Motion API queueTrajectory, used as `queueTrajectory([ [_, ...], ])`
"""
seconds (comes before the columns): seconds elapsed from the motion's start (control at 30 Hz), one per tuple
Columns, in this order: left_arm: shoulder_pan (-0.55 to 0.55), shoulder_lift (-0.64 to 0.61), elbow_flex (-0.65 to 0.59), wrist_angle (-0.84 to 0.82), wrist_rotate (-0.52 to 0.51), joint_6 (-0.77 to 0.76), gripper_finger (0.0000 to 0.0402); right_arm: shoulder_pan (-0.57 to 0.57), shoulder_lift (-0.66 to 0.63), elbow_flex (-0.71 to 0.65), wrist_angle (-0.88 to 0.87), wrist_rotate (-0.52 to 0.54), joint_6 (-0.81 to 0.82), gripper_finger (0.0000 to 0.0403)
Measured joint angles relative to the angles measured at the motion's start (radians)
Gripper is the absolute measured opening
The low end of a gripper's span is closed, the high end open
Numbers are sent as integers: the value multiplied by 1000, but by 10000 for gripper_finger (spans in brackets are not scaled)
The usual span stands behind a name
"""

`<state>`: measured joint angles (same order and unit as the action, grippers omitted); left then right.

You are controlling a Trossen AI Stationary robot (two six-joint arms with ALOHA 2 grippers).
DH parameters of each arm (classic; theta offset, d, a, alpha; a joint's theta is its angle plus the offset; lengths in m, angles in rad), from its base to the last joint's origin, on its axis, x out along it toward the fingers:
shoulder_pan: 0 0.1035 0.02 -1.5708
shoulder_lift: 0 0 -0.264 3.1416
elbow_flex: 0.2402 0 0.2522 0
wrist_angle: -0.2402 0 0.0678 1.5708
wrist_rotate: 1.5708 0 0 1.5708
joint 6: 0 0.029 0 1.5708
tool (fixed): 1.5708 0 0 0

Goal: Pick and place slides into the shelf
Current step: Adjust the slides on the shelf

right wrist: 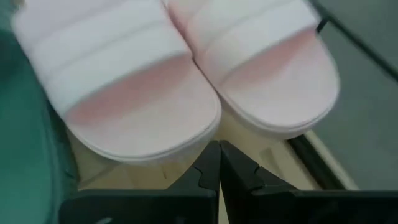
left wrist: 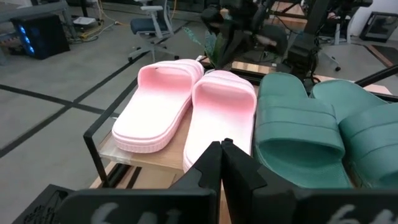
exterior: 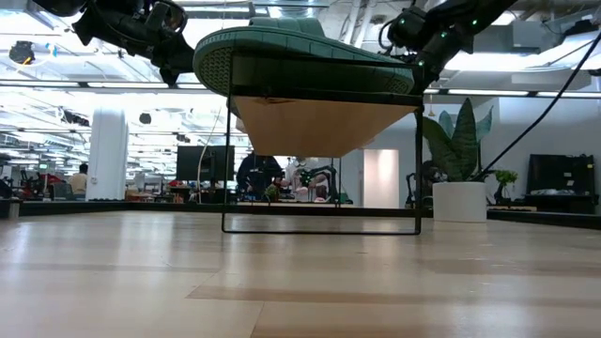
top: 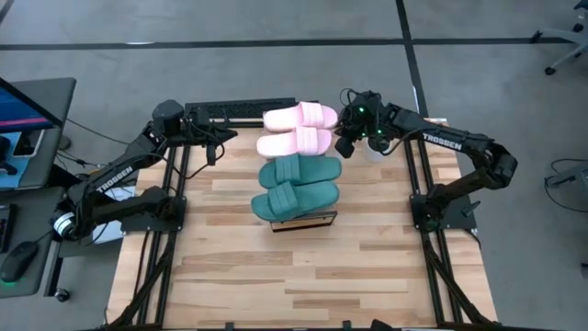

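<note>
— How many slides do we count?

— Four, all lying side by side across the top of the shelf. Two are pink: the far pink slide and the near pink slide. Two are teal-green: the first green slide, just beside the near pink one, and the second green slide at the shelf's near end. One shelf, two arms.

— Where do they lie from the right gripper?

— The pink pair sits right in front of it. In the right wrist view we see both rounded pink ends just beyond the fingertips, which are pressed together with nothing between them. The near pink slide's end is nearest to that gripper, close but not touching as far as we can tell. The green pair lies farther along the shelf, off to one side of it.

— And the left gripper?

— It sits on the opposite side of the shelf, apart from the slides. Its fingers are closed on themselves too, holding nothing. Ahead of it we see the pink pair first, the green pair beside them.

— What does the low view add?

— The second green slide's sole rests on the shelf's plank, with the thin black frame standing on the table and both arms above.
</note>
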<state>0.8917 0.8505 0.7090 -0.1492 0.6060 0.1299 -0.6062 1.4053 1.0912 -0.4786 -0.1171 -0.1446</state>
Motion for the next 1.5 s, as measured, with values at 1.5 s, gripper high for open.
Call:
queueTrajectory([
  [1.5,-830,-9,-228,231,-744,-620,0,280,-710,46,-352,149,47,0],
])
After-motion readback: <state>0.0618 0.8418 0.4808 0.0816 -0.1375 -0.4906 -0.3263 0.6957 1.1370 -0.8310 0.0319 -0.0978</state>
